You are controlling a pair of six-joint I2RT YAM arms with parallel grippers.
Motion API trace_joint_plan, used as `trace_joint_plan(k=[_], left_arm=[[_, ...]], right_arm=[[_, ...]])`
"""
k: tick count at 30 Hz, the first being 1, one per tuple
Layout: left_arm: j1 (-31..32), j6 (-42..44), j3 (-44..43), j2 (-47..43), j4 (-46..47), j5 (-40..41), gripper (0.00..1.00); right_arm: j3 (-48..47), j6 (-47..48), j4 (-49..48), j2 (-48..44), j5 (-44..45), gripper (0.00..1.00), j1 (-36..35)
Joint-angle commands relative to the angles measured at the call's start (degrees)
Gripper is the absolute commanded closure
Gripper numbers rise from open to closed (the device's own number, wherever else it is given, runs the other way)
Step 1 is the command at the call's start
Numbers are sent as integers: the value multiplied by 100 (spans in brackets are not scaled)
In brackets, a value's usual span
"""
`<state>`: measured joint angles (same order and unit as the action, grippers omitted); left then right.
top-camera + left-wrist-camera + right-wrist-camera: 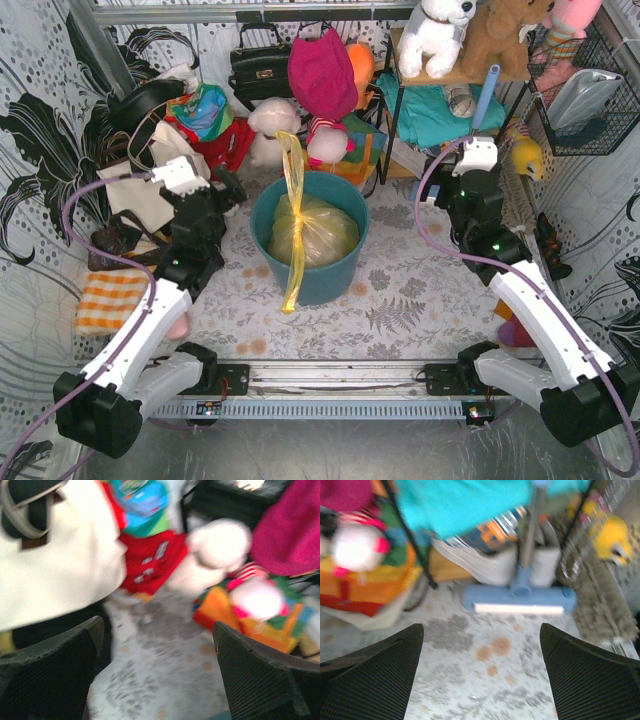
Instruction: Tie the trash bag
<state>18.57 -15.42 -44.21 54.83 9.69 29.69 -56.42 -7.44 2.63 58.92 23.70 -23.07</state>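
Where the arms rise from the near rail, the floral table cover (400, 300) starts; an orange checked cloth (110, 300) lies at its left edge, beside the left arm. Mid-table stands a teal bin (300, 280), and the trash bag (315, 235) sits inside it, yellow-green, its top pinched together; one yellow strip (291, 270) hangs over the bin's near rim down to the cover, another stands up from the pinch. Left gripper (157, 625) is just left of the bin, apart from it; fingers spread wide, nothing between them, only the cover below. Right gripper (481, 629) is well right of the bin; likewise released, jaws wide, gripping nothing. Neither touches the bag. Beyond the left gripper: cream tote (150, 175), red and white plush things, blurred in the wrist view. Beyond the right: a blue brush head (520, 597) on the floor of the scene, teal cloth (430, 110) on a shelf. Farthest back: black handbag (262, 65), white plush toy (435, 35).
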Motion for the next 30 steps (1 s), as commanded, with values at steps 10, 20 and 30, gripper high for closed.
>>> trace_joint_plan(k=[10,20,30], left_arm=[[-268,-107,2163,314,2040,1905,2],[-277,1249,3250,2055,5341,888,2],[-905,1162,3221,2659,5880,-820,2]], right_arm=[[2492,-184,-1636,605,1182,3,1146],[4025,446,-4733,1229,1410,3,1369],[4613,1019,-7119,2003,739,3,1380]])
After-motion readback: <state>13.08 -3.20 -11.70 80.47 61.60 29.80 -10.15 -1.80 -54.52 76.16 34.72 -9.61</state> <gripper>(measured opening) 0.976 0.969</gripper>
